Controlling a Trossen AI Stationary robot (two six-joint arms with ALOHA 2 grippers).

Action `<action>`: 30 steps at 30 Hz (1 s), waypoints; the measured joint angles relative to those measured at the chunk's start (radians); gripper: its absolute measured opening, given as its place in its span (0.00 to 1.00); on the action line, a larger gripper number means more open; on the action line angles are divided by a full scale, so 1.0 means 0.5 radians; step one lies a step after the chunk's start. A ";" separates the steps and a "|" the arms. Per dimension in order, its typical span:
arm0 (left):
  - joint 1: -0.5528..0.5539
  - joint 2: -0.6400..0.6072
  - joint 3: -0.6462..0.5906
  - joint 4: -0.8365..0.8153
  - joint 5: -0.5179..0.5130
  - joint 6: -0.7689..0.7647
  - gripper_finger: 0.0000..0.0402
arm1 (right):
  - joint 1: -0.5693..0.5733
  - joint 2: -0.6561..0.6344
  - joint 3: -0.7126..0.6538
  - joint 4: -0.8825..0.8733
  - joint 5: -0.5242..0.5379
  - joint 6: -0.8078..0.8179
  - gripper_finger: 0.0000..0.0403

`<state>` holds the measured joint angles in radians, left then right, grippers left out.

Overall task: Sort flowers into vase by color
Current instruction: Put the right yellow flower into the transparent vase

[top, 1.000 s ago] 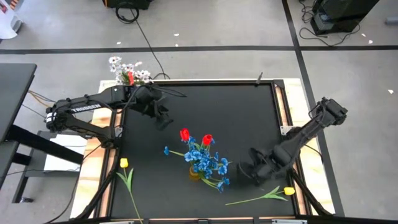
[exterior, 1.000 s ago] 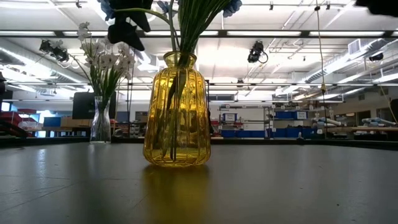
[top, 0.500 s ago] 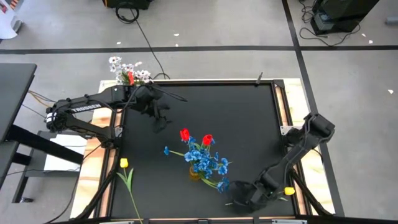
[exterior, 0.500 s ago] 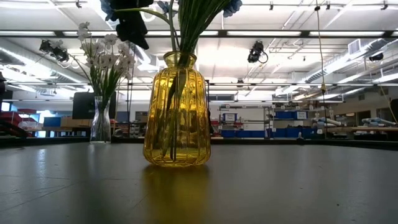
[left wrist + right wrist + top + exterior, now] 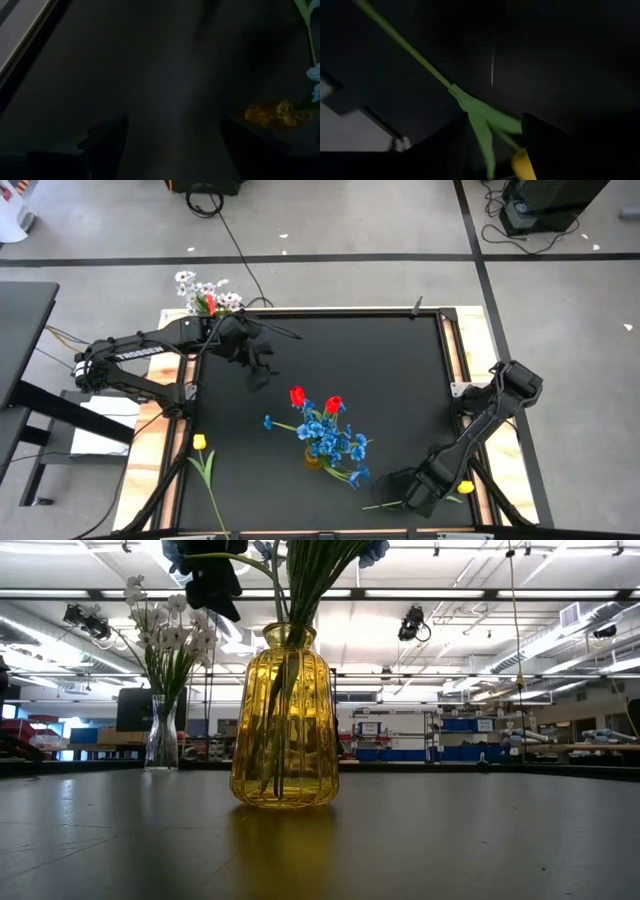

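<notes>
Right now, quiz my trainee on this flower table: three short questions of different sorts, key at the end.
1. True or false: the yellow vase holds only blue flowers.
2. Which pincer is at the yellow tulip lying near the table's edge: A left, B right?
3. Fill in: the clear vase holds mostly ___ blossoms.

Key: 1 false, two red tulips stand in it too. 2 B, the right pincer straddles its stem; the left pincer hangs open elsewhere. 3 white.

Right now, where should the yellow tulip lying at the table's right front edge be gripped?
Grip the yellow tulip on its thin green stem just beyond the leaves, coming straight down from above: it lies flat on the table, and its stem is the narrowest part.
</notes>
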<state>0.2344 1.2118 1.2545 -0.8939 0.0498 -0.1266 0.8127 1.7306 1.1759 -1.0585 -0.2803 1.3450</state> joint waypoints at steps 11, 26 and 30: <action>0.000 0.000 0.000 -0.003 -0.001 -0.302 0.79 | 0.162 -0.008 -0.064 0.073 0.186 -0.644 0.47; 0.000 -0.001 0.000 -0.001 -0.006 -0.501 0.79 | 0.402 -0.064 -0.117 0.452 0.486 -0.633 0.40; 0.000 -0.001 0.000 -0.001 -0.006 -0.514 0.79 | 0.430 -0.064 -0.178 0.515 0.573 -0.591 0.39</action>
<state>0.2344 1.2114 1.2545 -0.8945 0.0468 -0.3839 1.0278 1.6985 1.0869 -0.8009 0.0062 1.0496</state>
